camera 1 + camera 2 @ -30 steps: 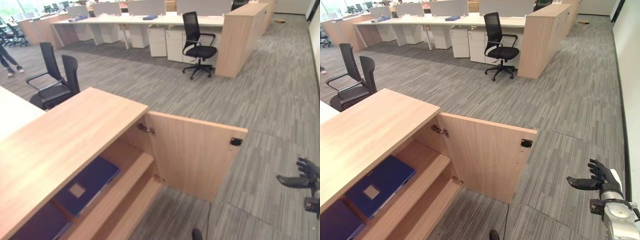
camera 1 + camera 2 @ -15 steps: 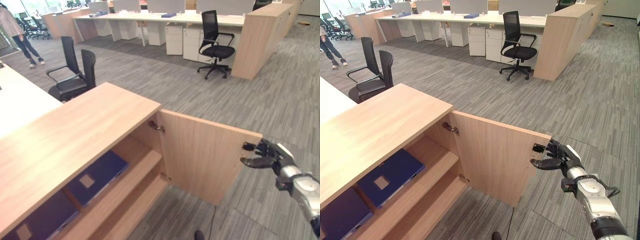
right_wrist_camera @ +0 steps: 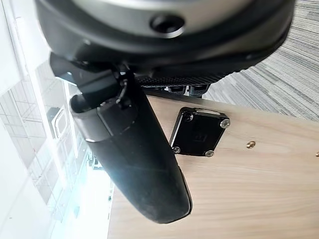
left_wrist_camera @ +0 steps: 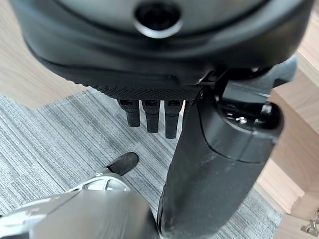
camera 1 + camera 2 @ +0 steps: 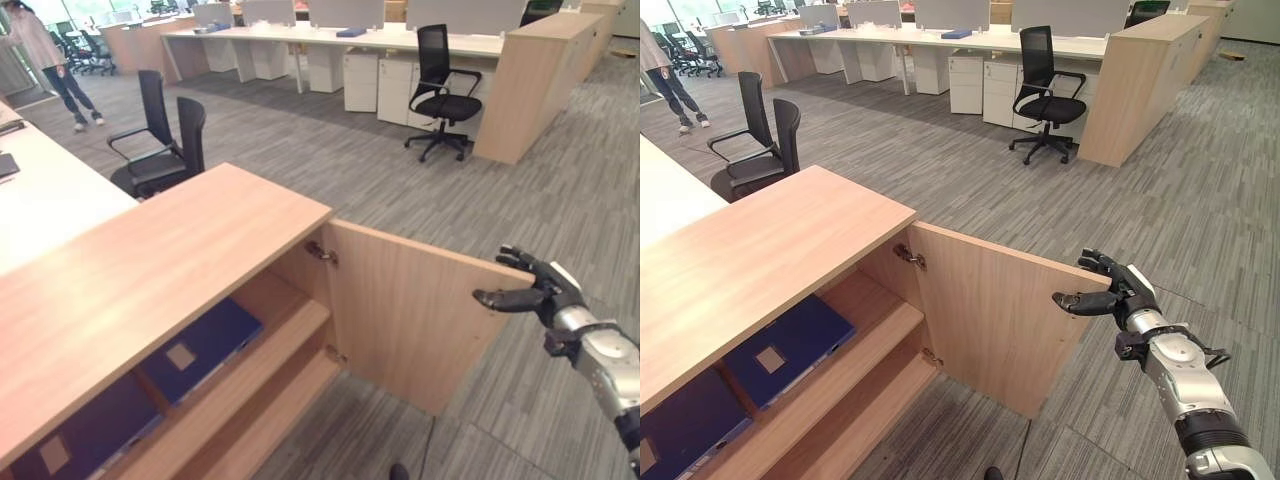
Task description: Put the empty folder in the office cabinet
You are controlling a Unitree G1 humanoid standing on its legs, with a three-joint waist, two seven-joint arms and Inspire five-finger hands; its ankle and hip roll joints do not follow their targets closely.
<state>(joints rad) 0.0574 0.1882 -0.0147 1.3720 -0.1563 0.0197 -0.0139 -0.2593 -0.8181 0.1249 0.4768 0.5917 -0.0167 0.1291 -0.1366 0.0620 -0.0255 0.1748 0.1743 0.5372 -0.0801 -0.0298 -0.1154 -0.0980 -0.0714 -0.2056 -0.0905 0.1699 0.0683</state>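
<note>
with the folder already shelved, set your right hand, fingers straight and holding nothing, flat behind the cabinet door top outer corner and push it shut evenly.

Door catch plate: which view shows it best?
Right wrist view: the black catch plate sits close up on the cabinet door, screws visible, just past the right hand. In both eye views the hand covers that door corner.

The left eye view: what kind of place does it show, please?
Most likely an open-plan office: long shared desks at the back, black swivel chairs on grey carpet, and a low wooden cabinet with blue folders inside.
</note>
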